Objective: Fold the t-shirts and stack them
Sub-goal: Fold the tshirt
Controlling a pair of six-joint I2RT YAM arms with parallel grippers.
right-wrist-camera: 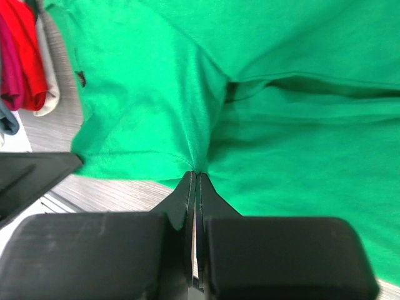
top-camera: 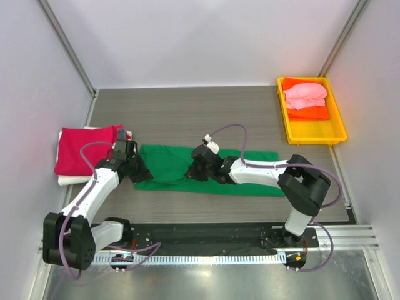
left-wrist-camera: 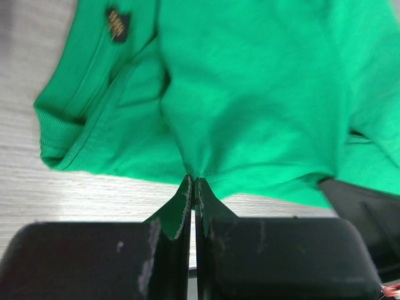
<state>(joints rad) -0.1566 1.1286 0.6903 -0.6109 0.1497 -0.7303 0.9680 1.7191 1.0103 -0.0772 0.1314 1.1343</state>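
A bright green t-shirt (top-camera: 250,172) lies across the middle of the table as a long band. My left gripper (top-camera: 140,172) is shut on its near edge at the left end, close to the collar with a dark label (left-wrist-camera: 116,24); the cloth puckers at the fingertips (left-wrist-camera: 193,180). My right gripper (top-camera: 199,170) is shut on the same edge further right, and the green t-shirt (right-wrist-camera: 281,125) gathers into a pinch at its tips (right-wrist-camera: 195,174). A folded crimson t-shirt (top-camera: 84,149) tops a stack with a white one (top-camera: 67,179) at the left.
A yellow tray (top-camera: 312,131) at the back right holds an orange shirt (top-camera: 305,112) with a pink one (top-camera: 305,95) on it. The stack's red, crimson and pale edges (right-wrist-camera: 25,56) show at the upper left of the right wrist view. Walls close the table's sides and back.
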